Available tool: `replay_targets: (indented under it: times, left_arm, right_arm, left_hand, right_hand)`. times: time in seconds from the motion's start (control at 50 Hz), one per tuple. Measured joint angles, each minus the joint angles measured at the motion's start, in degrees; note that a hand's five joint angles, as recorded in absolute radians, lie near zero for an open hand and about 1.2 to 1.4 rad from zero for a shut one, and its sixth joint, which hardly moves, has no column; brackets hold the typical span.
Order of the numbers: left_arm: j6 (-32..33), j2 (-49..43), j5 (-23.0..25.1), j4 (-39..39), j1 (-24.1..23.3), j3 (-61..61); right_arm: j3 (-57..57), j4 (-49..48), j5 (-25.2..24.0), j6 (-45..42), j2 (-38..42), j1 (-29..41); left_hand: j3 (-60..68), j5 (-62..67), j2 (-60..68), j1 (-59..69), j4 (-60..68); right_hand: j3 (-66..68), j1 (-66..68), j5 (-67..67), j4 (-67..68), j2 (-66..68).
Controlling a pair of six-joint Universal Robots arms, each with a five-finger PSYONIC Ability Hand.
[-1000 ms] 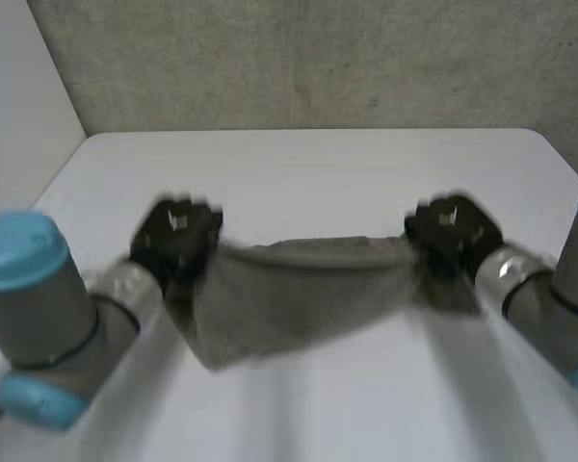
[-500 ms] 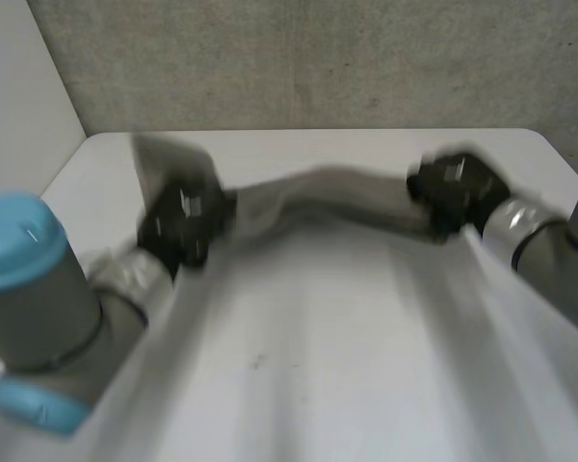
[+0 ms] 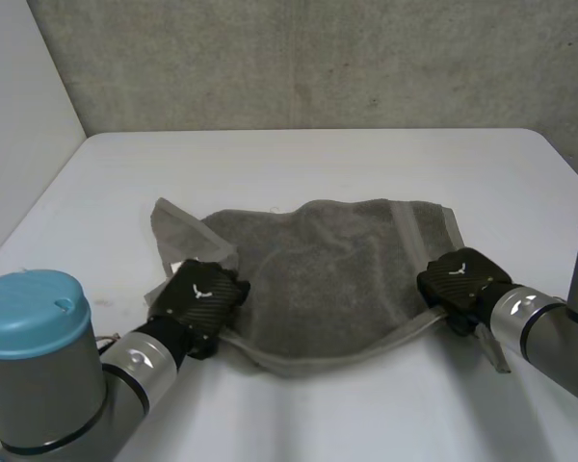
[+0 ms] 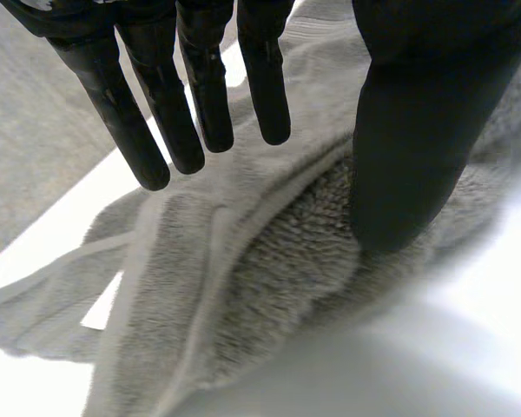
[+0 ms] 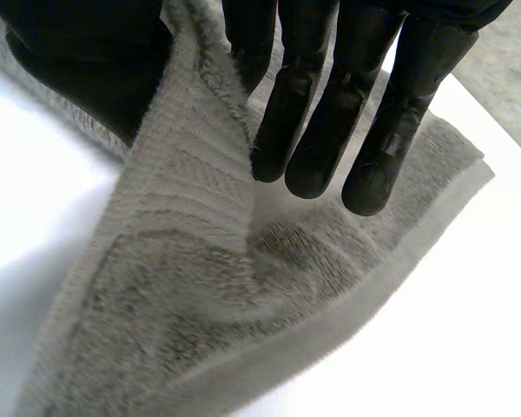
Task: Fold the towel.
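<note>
The grey towel (image 3: pixel 328 260) lies spread on the white table (image 3: pixel 366 159), with a rumpled flap at its left side. My left hand (image 3: pixel 202 298) rests at the towel's near left corner. In the left wrist view its fingers (image 4: pixel 200 95) are straight and lifted off the towel (image 4: pixel 260 295), while the thumb (image 4: pixel 408 156) touches the pile. My right hand (image 3: pixel 459 277) is at the near right corner. In the right wrist view the towel's hem (image 5: pixel 200 261) runs up between its fingers (image 5: pixel 313 130) and its thumb, pinched there.
A grey wall (image 3: pixel 318 58) stands behind the table's far edge, and a pale panel (image 3: pixel 19 115) rises at the left. Bare table surface lies beyond the towel and along the near edge.
The towel, held up stretched between both hands, was swung away and laid flat on the table. Both hands came down towards me, and the left hand opened.
</note>
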Motion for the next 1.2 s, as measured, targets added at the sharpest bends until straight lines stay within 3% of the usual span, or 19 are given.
replay_targets:
  times: [0.18,0.42,0.64,0.86,1.1,1.2]
  left_arm:
    - [0.54,0.75,1.18,1.65,4.55,-0.33]
    - [7.41,-0.23,15.22,0.48,13.88,-0.58]
    - [11.57,-0.22,18.53,-1.97,19.26,-3.81]
    - [11.27,-1.86,22.34,-2.33,21.20,-5.32]
    - [10.96,-6.25,22.74,-1.73,20.59,-4.71]
    - [10.38,-7.87,22.60,-1.65,19.99,-3.77]
  right_arm:
    - [0.47,-0.85,-0.14,-0.01,-0.06,-1.99]
    - [0.81,-1.73,-0.15,-0.02,0.11,-2.07]
    - [0.88,-2.92,-0.07,-0.02,0.36,-2.61]
    - [0.61,-3.53,0.00,0.46,1.16,-3.02]
    - [0.46,-3.59,0.03,1.15,1.68,-3.02]
    - [0.56,-3.65,0.08,1.15,1.64,-3.01]
  left_hand:
    - [-0.39,-0.48,-0.43,-0.41,-0.40]
    - [0.38,0.09,0.42,0.16,0.38]
    - [2.65,2.33,2.67,2.53,2.73]
    - [7.60,7.34,7.60,7.50,7.70]
    - [7.69,7.54,7.72,7.60,7.78]
    - [23.05,22.80,23.77,22.69,23.14]
  right_hand:
    - [0.00,0.01,0.00,0.00,0.00]
    - [0.00,0.00,0.00,0.00,0.00]
    - [0.00,0.01,0.00,0.00,0.00]
    - [0.00,0.01,0.01,0.00,0.00]
    - [0.00,0.00,0.01,0.00,0.00]
    - [0.00,0.02,0.02,0.00,0.00]
